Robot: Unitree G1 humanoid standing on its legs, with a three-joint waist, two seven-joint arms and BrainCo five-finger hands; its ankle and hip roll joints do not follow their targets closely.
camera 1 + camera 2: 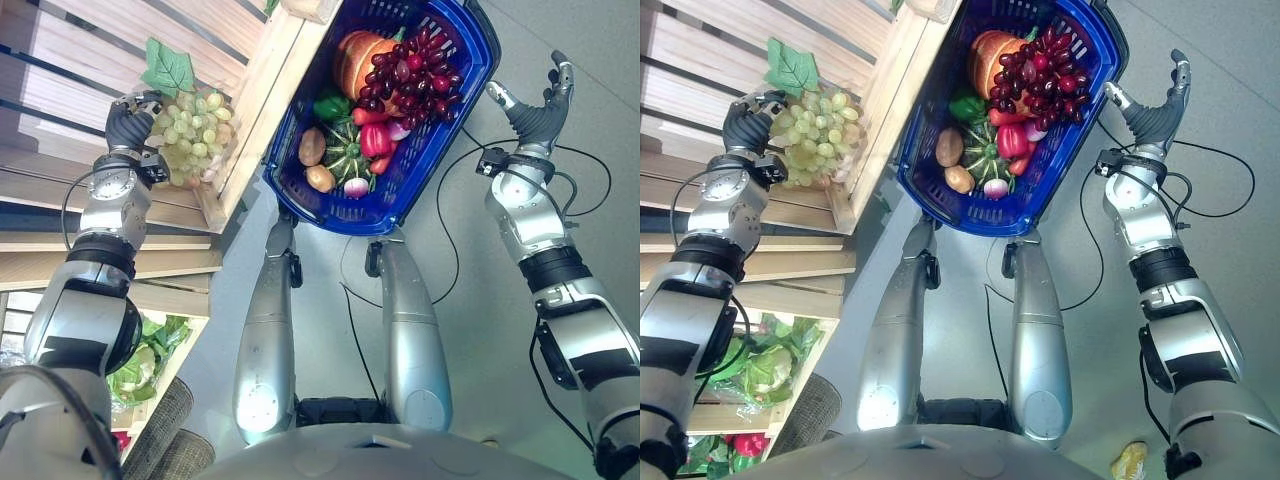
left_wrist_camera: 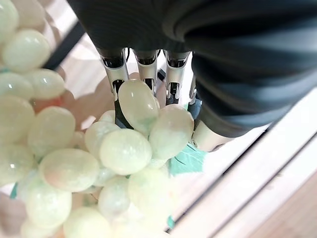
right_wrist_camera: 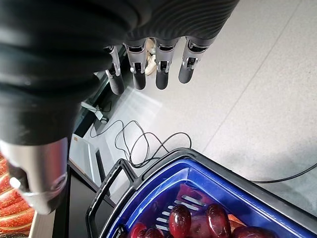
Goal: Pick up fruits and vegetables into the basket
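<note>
My left hand [image 1: 132,122] is up at the wooden shelf [image 1: 90,60], and its fingers [image 2: 115,74] are curled into the bunch of green grapes [image 1: 195,135], holding it. The grapes have a green leaf [image 1: 168,68] on top and sit at the shelf's edge, by the wooden crate wall [image 1: 262,95].

The blue basket [image 1: 478,75] hangs in the middle, just beside the shelf. Inside it I see dark red grapes [image 1: 415,70], an orange pumpkin [image 1: 358,55], a green pepper [image 1: 330,105], a red pepper [image 1: 376,140], a striped green squash [image 1: 346,150] and two brown potatoes [image 1: 312,146].

My right hand [image 1: 538,108] is in the air just beside the basket's right rim. Its fingers [image 3: 162,69] are straight and spread, and it holds nothing.
</note>
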